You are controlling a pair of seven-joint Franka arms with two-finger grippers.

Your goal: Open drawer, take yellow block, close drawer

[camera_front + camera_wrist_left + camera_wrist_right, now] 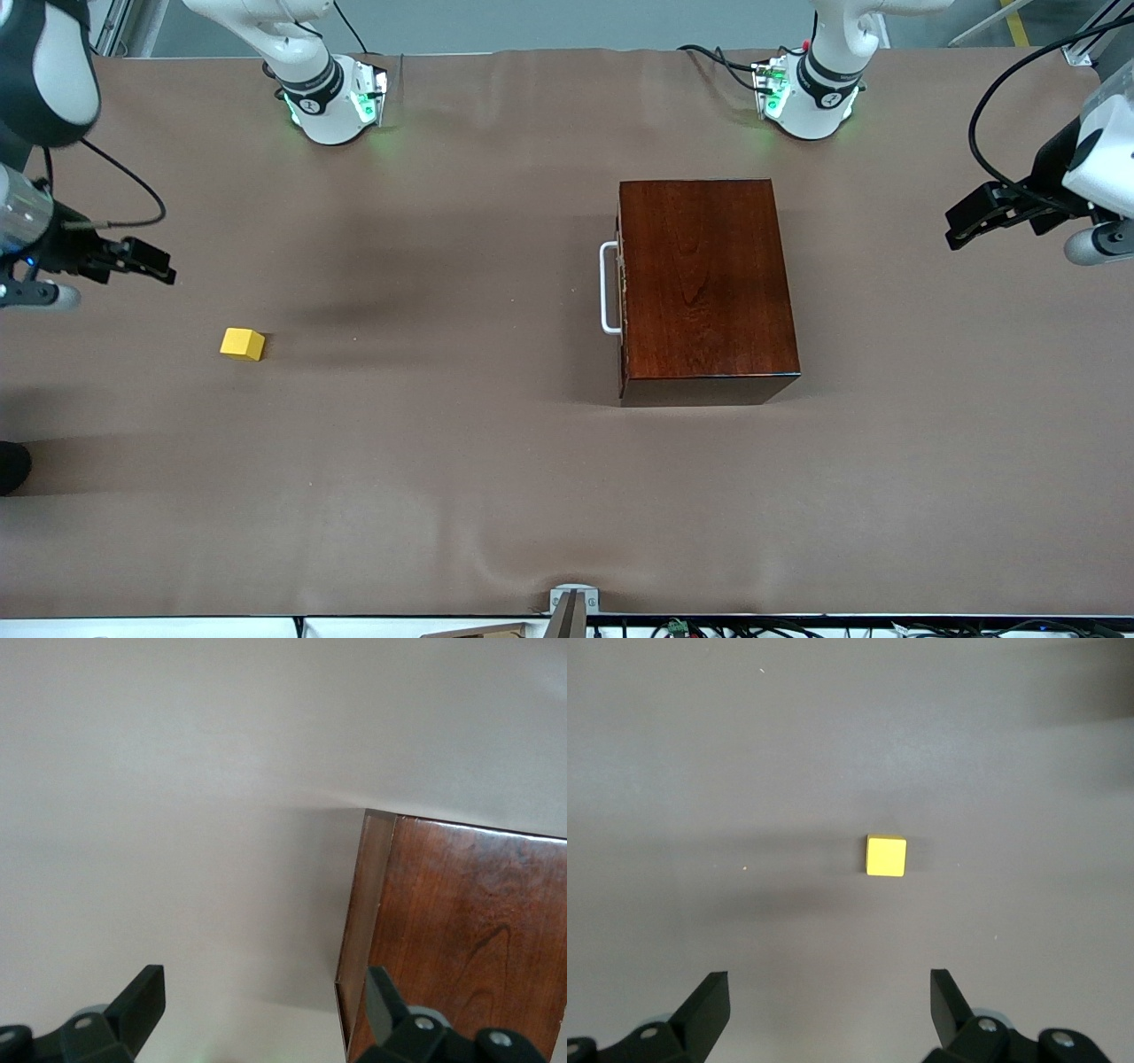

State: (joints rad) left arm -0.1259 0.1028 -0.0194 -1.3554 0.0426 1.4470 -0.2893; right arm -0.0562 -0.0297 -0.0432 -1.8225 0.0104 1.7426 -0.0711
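Observation:
The drawer [623,292] is pushed fully into the dark reddish-brown wooden box [704,283], and its white U-shaped handle [608,288] faces the right arm's end of the table. The yellow block [242,344] lies on the brown table cover toward that end, well apart from the box. My right gripper [158,264] hangs open and empty in the air, with the yellow block [886,856] on the cover below it in the right wrist view. My left gripper [955,227] is open and empty too, held up beside the box at the left arm's end. One corner of the box [461,930] shows in the left wrist view.
The two arm bases [335,97] [808,93] stand at the table's edge farthest from the front camera. A metal clamp [571,607] sits at the nearest edge. Brown cover [425,443] stretches between the block and the box.

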